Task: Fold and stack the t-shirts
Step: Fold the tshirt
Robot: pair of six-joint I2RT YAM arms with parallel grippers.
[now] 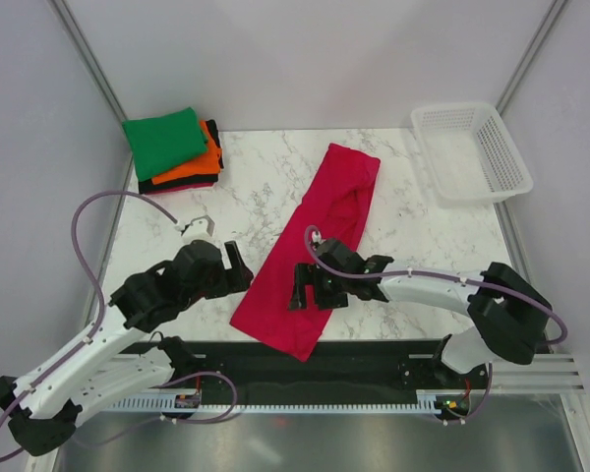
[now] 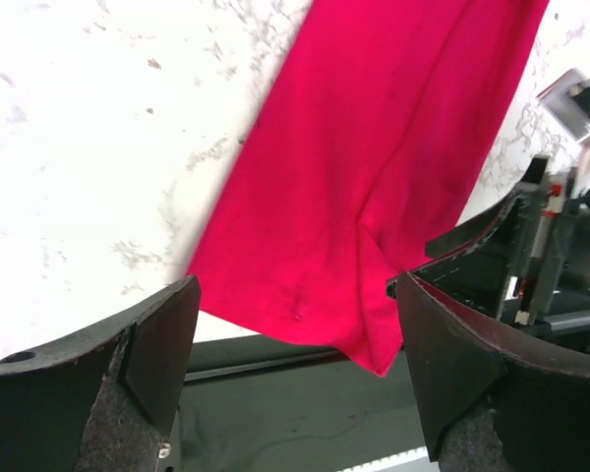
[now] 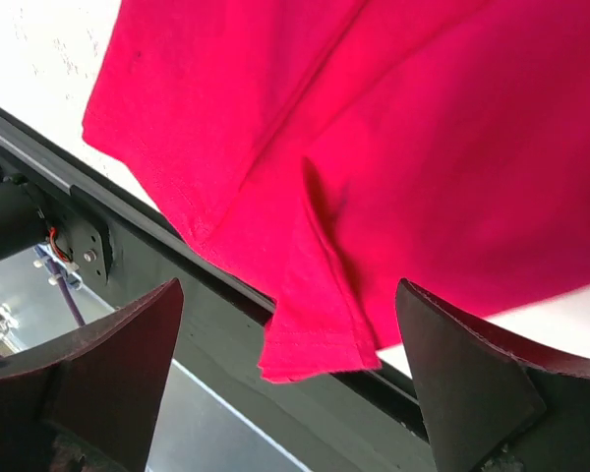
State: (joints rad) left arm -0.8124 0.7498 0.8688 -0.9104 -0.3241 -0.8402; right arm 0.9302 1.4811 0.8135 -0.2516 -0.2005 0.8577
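Found the crimson-pink shirt flat on the counter as a long strip, slanting from far right to near left, near end reaching past the front edge. Saw left jaws spread wide, empty, just left of that end; right jaws likewise spread, empty, over the near half. Judged right jaws nearer.
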